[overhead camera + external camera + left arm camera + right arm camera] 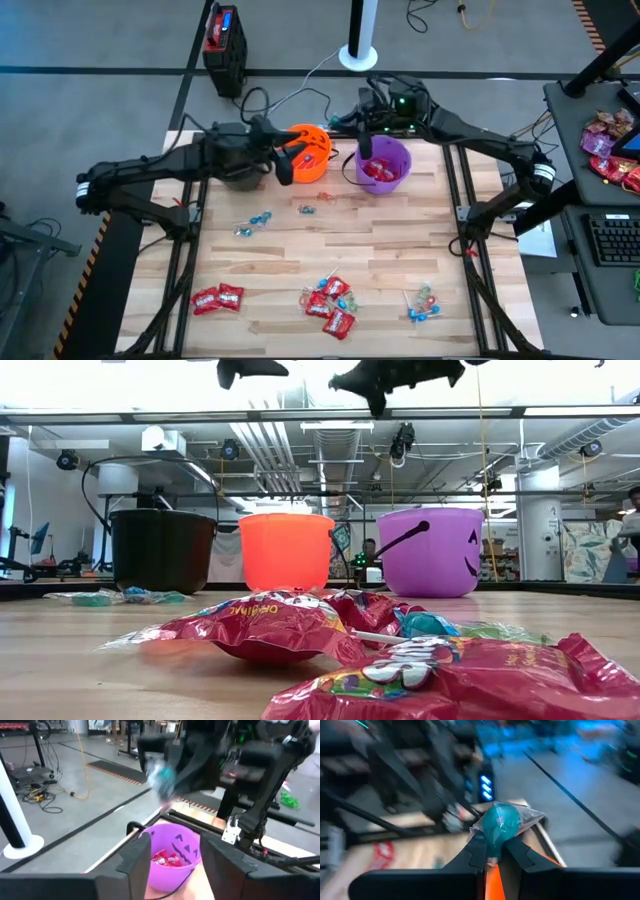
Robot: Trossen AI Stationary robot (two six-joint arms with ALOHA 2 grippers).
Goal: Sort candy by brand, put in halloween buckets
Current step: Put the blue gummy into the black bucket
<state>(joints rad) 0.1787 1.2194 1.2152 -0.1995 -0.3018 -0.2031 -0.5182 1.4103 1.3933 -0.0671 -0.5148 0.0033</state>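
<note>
high view shows three buckets in a row at the far edge of the worktop [400, 240]: a black bucket [240, 177], an orange bucket [308, 152] and a purple bucket [384, 165]. the purple one already holds red packets [166, 859]; what lies in the other two cannot be told.

the left gripper [172, 857] hangs over the orange bucket, its fingers [137, 857] spread apart with nothing between them. the right gripper [495, 851] hovers by the purple bucket, fingers closed on the stick of a teal lollipop [504, 822] — its wrapped head stands just above the tips.

much is left, by my reading. loose on the worktop are two red packets [218, 297] near the left front, a heap of red packets mixed with blue pieces [330, 300] at the middle front, a bunch of lollipops [420, 303] at the right front, and blue twist-wrapped pieces [255, 224] nearer the buckets. so the sorting looks begun but well short of half — the held lollipop is not yet dropped.
</note>
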